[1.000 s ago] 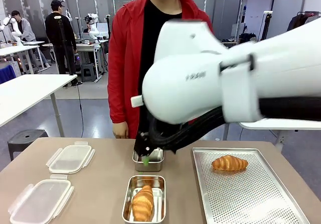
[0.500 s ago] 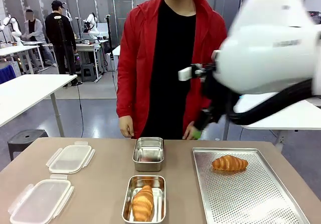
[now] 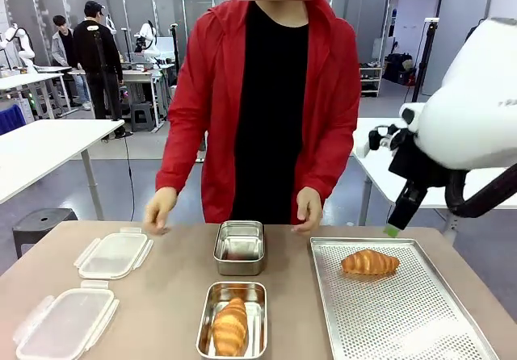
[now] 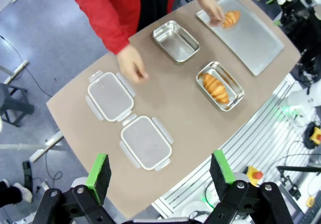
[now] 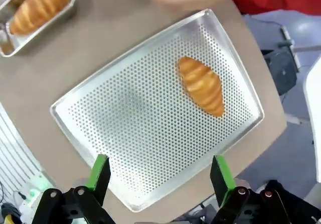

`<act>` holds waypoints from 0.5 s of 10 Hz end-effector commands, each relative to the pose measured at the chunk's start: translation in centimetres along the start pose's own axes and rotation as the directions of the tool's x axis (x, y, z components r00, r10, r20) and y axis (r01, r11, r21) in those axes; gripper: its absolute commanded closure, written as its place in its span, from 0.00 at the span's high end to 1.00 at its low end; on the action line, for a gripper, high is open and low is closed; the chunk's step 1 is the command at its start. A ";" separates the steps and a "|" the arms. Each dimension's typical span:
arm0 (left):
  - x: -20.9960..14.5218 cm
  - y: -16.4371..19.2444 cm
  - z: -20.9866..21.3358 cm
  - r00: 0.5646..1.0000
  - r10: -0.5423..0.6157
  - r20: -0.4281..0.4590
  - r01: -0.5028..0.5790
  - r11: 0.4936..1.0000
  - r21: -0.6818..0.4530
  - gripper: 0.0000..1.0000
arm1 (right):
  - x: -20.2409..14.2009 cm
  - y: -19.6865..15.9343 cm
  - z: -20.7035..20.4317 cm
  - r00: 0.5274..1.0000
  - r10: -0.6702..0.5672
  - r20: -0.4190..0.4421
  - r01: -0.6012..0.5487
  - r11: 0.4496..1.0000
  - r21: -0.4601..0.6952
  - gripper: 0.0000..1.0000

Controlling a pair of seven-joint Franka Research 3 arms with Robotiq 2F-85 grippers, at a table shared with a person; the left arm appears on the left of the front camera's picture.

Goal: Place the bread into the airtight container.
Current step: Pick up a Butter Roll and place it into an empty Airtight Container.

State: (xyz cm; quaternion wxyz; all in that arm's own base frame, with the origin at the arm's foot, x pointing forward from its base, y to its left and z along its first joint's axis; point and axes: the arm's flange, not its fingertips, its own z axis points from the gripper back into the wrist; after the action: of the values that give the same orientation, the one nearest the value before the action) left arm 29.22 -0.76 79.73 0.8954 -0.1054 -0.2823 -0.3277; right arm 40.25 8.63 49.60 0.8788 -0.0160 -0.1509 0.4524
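- At the left of the table, two clear lids (image 3: 113,255) are laid flat beside each other, off any box. One hand (image 3: 159,211) of the person is held just behind the farther lid.
- The left gripper (image 4: 160,170) is hung high over the table's left end. Its jaws are spread wide with nothing between them, well apart from any bread.
- In the middle, two steel containers are set one behind the other. The near container (image 3: 233,286) is filled by a packed croissant (image 3: 230,328). The far container (image 3: 239,247) looks empty from above.
- The person's other hand (image 3: 308,209) is held near the tray's far corner and is blurred in the right wrist view.
- On the perforated tray (image 3: 404,320), the loose croissant (image 3: 369,261) is laid near the far edge, its long axis running across the table.
- The right gripper (image 5: 159,176) is judged the nearer one.
  - It is held above the tray with its jaws open and empty.
  - In its own view the bread is found ahead, slanted to the line between the pads, so a wrist turn is probably called for.
  - In the front view its fingers are plainly seen below the arm.
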 end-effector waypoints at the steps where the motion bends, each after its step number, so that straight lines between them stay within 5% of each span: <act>1: 0.2 -0.1 0.2 1.000 -0.002 0.012 0.002 1.000 -0.009 1.00 | 1.5 -2.0 -2.1 0.999 -0.029 0.019 0.027 0.998 0.058 1.00; 5: 0.2 -0.1 0.2 1.000 -0.002 0.012 0.002 1.000 -0.009 1.00 | -15.9 -1.7 13.9 0.956 -0.194 0.219 0.198 0.980 0.005 1.00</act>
State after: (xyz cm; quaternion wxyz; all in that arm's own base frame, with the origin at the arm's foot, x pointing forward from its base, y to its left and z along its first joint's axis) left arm 29.21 -0.76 79.74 0.8954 -0.1053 -0.2824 -0.3276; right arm 33.70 -3.11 57.33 0.8991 0.0426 -0.2207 0.3756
